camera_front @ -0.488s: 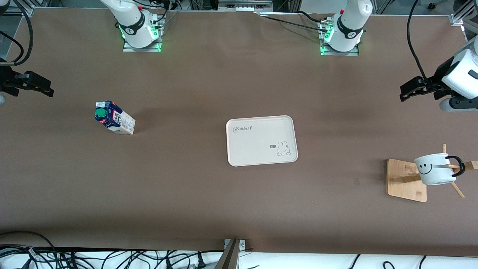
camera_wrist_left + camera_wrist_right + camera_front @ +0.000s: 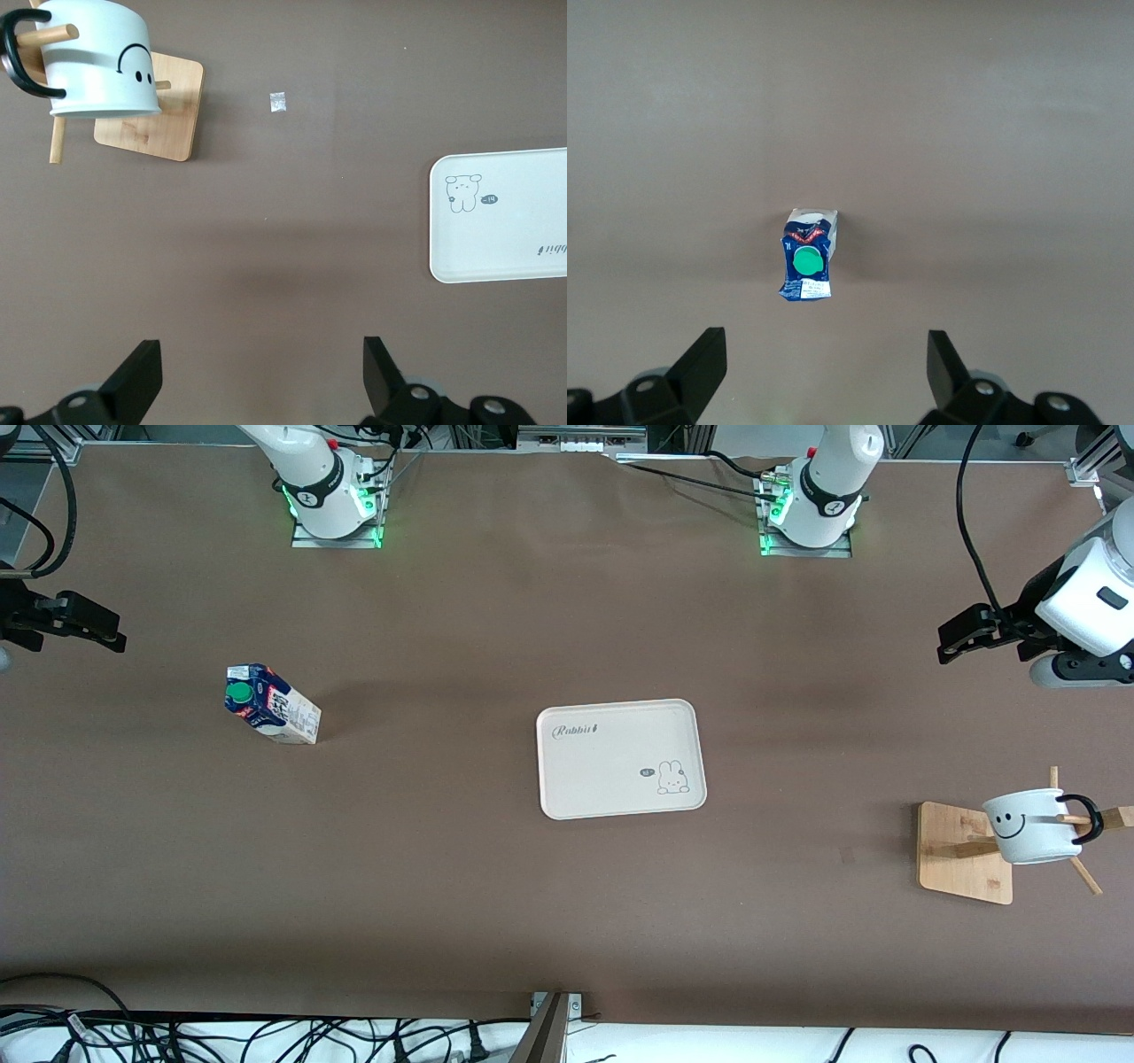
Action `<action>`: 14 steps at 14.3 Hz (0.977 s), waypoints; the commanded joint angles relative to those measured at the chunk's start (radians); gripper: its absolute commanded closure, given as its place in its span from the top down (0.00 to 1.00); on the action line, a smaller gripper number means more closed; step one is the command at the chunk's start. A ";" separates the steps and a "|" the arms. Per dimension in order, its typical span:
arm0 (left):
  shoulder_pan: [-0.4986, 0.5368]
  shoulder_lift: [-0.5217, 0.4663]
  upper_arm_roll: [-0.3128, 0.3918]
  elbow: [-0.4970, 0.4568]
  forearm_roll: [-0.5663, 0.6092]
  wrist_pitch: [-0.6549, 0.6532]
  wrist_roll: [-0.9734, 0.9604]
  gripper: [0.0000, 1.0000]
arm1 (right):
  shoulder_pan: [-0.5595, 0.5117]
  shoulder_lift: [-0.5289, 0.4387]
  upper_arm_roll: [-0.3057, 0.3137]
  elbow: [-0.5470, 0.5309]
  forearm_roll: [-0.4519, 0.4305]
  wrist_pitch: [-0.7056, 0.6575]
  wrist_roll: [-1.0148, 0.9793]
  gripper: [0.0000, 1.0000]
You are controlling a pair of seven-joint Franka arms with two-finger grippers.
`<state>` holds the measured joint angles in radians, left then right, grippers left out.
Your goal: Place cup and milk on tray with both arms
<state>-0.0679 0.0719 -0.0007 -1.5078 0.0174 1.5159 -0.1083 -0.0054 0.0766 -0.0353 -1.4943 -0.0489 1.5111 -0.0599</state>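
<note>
Since half a second ago the left gripper (image 2: 961,636) has shifted slightly up and toward frame center at the right edge of the front view; the right gripper (image 2: 93,628), at the left edge, has barely moved. Nothing on the table has changed place.

The cup (image 2: 1033,826) hangs tilted on a wooden peg of the rack (image 2: 961,855) in the lower right of the front view, smiley face showing, black handle looped over the peg. It sits well below the left gripper in the frame, apart from it. In the left wrist view the cup (image 2: 96,60) is in the upper left corner, far from the spread fingers (image 2: 133,388) at the bottom edge; these are released and hold nothing.

The milk (image 2: 271,702) stands on the table in the left-center of the front view, green cap up, well apart from the right gripper. In the right wrist view the milk (image 2: 807,256) sits at center, above the gap between the released, empty fingers (image 2: 698,364).

The tray (image 2: 620,758) lies at frame center, between milk and cup, with nothing on it. A small white scrap (image 2: 278,102) lies on the table (image 2: 567,921) near the rack. Bare tabletop separates each gripper from its item.
</note>
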 commanded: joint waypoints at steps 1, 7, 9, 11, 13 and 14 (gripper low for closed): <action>0.000 0.014 0.001 0.035 0.001 -0.026 -0.005 1.00 | -0.002 -0.003 -0.001 0.014 -0.003 -0.035 -0.020 1.00; 0.003 0.016 0.004 0.035 0.001 -0.025 -0.005 1.00 | -0.002 -0.024 0.005 0.014 -0.014 -0.092 -0.012 1.00; 0.008 0.016 0.004 0.035 0.001 -0.025 -0.004 1.00 | -0.002 -0.024 0.003 0.014 -0.017 -0.150 -0.011 1.00; 0.008 0.014 0.004 0.035 0.001 -0.022 -0.002 1.00 | -0.002 -0.023 -0.006 0.014 -0.016 -0.155 -0.024 1.00; 0.010 0.014 0.004 0.035 -0.001 -0.022 -0.001 1.00 | -0.004 -0.024 -0.008 0.014 -0.016 -0.154 -0.021 1.00; 0.011 0.014 0.004 0.035 -0.001 -0.023 -0.001 1.00 | -0.004 -0.023 -0.009 0.014 -0.008 -0.154 -0.021 1.00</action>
<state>-0.0606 0.0722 0.0031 -1.5077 0.0174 1.5136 -0.1086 -0.0069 0.0581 -0.0423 -1.4890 -0.0489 1.3740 -0.0607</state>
